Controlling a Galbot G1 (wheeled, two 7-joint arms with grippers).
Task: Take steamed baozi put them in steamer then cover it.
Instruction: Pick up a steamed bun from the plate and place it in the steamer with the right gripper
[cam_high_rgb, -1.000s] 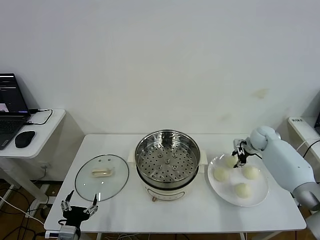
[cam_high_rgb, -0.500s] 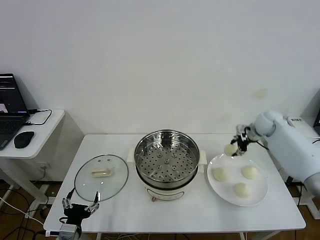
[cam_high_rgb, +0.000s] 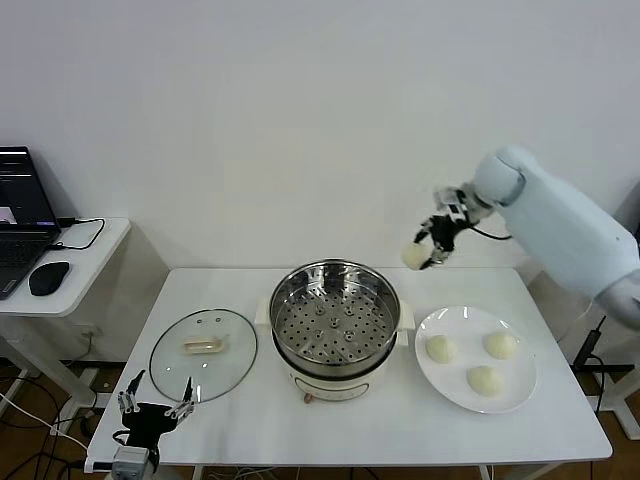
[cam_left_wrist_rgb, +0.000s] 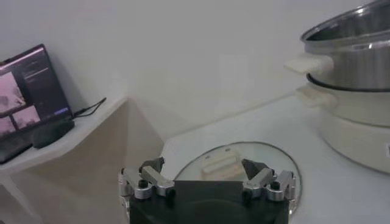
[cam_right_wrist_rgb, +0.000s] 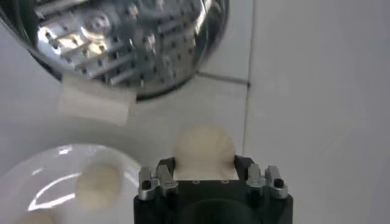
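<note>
1 baozi gripped in raised right hand.

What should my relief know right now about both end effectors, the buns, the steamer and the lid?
Right end effector: shut on one cream-white round dough bun, held in the air beside the shiny steel steamer pot, above the table.
Left end effector: open, parked at the table's front edge near the clear glass lid.
Three more cream-white buns lie on the flat white plate.
The perforated tray holds no bun; the lid lies flat on the white table.
Done: first bun lifted.
Left: place all four buns, then cover.
</note>
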